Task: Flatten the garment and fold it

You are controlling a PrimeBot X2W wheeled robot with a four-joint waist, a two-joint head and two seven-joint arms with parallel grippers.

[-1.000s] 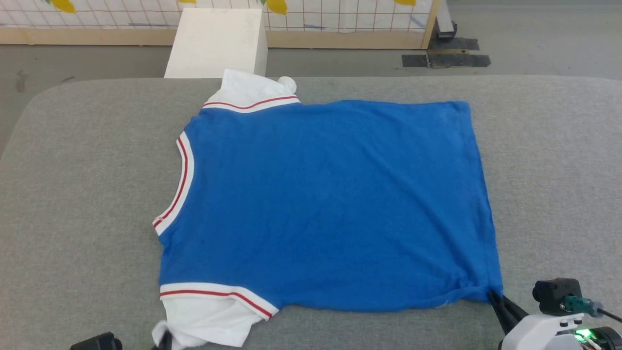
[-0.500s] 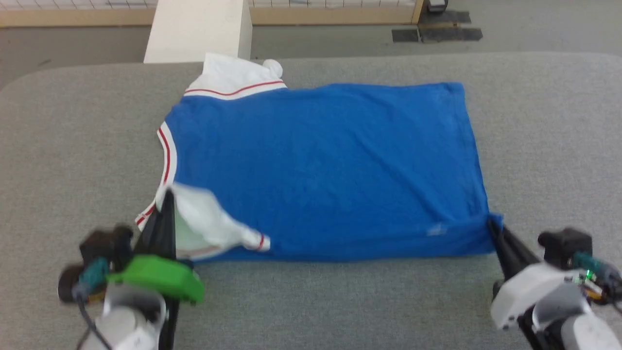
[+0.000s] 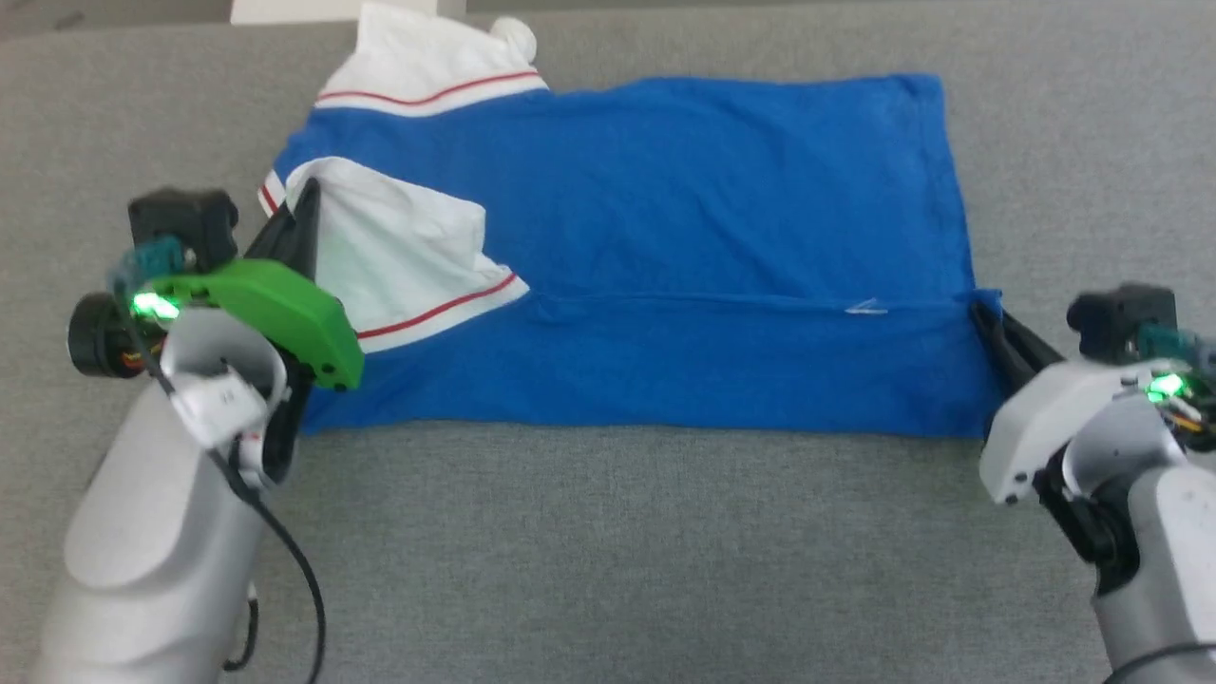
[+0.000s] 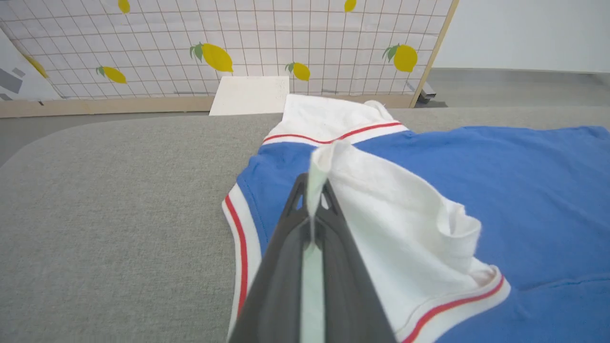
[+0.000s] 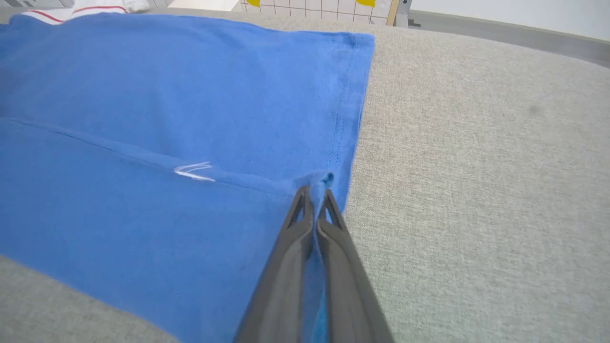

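Observation:
The garment point(image 3: 665, 218), a bright blue T-shirt with white, red-striped sleeves, lies on the grey padded table with its near side folded over onto the middle. My left gripper point(image 3: 306, 195) is shut on the white near sleeve point(image 4: 381, 209), holding it over the blue body close to the collar point(image 4: 240, 247). My right gripper point(image 3: 978, 309) is shut on the near hem corner point(image 5: 326, 180), lifted onto the shirt's right edge. The far sleeve point(image 3: 427, 57) lies flat at the top left. A small white mark point(image 5: 193, 171) shows on the folded edge.
Grey padded table point(image 3: 617, 551) stretches bare in front of the shirt and on both sides. A white box point(image 4: 250, 95) stands beyond the far edge, before a gridded panel with lemon prints point(image 4: 214, 57) and a wooden frame.
Both grippers have carried the near edge of the shirt away from me, folding the sleeve and lower strip over the body. The head camera has tilted down, shifting the whole picture.

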